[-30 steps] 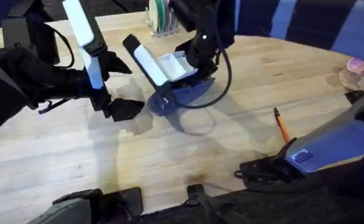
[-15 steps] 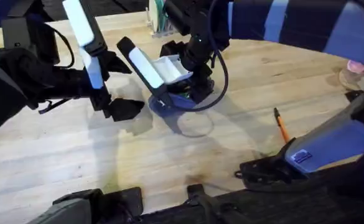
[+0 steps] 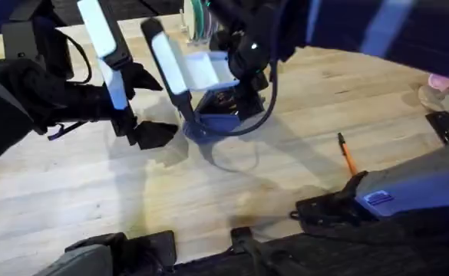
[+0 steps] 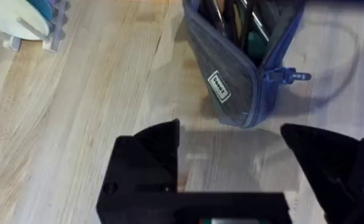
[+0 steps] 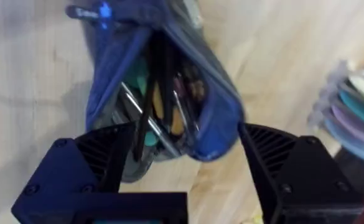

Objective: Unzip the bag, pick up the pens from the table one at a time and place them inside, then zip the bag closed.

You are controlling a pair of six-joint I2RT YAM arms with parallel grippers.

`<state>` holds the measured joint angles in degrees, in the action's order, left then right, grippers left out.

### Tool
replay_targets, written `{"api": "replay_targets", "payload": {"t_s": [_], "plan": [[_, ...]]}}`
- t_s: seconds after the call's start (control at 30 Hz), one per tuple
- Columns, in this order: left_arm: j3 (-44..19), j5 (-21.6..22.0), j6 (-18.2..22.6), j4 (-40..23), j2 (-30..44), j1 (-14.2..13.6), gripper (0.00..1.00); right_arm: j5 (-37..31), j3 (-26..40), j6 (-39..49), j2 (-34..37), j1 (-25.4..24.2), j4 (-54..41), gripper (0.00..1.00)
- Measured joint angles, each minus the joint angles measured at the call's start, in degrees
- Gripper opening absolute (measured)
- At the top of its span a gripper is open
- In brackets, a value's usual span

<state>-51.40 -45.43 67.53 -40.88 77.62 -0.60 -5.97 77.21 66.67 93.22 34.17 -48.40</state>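
Overhead: the bag (image 3: 222,115) lies far back on the table (image 3: 170,199), mouth open, with the right gripper (image 3: 236,96) hanging directly over it, as it would to drop a pen in. The left gripper (image 3: 143,132) sits just beside the bag's near end, fingers spread and empty, probably kept close to steady the bag. One orange pen (image 3: 348,156) lies well apart to the right, so the filling looks unfinished and the zip must stay open.

Left wrist: the bag (image 4: 244,68) shows side-on, with a small white label and the blue zip pull (image 4: 287,76) at its end, details the overhead cannot resolve. Both fingers (image 4: 147,162) stand wide apart, short of the fabric. A rack of coloured discs (image 4: 26,18) sits at a corner.

Right wrist: this looks straight down into the bag (image 5: 163,93), where several pens (image 5: 160,106) already lie, dark and silvery ones crossed together. The fingers (image 5: 94,162) are parted with nothing between them, straddling the open mouth
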Motion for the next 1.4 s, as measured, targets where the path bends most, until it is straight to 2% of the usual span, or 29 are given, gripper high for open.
{"api": "replay_targets", "payload": {"t_s": [0.27,0.47,0.87,1.17,1.4], "plan": [[0.0,0.0,0.0,0.0,0.0,0.0,0.993,-0.3,0.0,-12.7,-8.3,-1.2,-0.1,0.998],[0.0,0.0,0.0,0.0,0.0,0.0,0.992,-0.3,0.0,-22.6,-13.8,-5.9,-2.7,0.998],[0.0,0.0,0.0,0.0,0.0,0.0,0.993,-0.3,0.0,-37.3,-20.6,-21.3,-13.5,0.998],[0.0,0.0,0.0,0.0,0.0,0.0,0.993,-0.3,0.0,-48.1,-21.7,-34.2,-18.6,0.998],[0.0,0.0,0.0,0.0,0.0,0.0,0.993,-0.3,0.0,-53.5,-21.8,-42.2,-23.5,0.998]]}}
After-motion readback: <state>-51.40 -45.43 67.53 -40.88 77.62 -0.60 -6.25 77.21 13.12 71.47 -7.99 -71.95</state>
